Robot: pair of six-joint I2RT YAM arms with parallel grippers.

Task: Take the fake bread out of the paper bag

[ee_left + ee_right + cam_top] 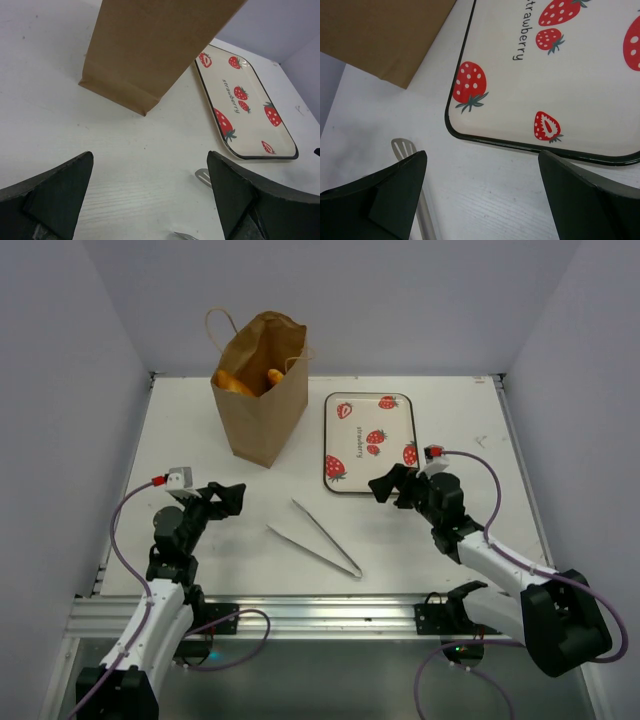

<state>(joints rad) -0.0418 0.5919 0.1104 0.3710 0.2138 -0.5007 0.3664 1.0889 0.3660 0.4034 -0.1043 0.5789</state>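
Note:
The brown paper bag point(260, 390) stands upright at the back left of the table, mouth open. Golden-orange fake bread point(238, 383) pokes out of its top; a second piece point(275, 375) shows beside it. The bag's lower part shows in the left wrist view point(150, 45) and a corner of it in the right wrist view point(380, 35). My left gripper point(232, 497) is open and empty, low over the table, in front of the bag. My right gripper point(388, 483) is open and empty at the tray's near edge.
A strawberry-print tray point(370, 442) lies right of the bag, also in the left wrist view point(250, 107) and the right wrist view point(550, 80). Metal tongs point(318, 536) lie between the two grippers; one tip shows in the right wrist view point(404, 148).

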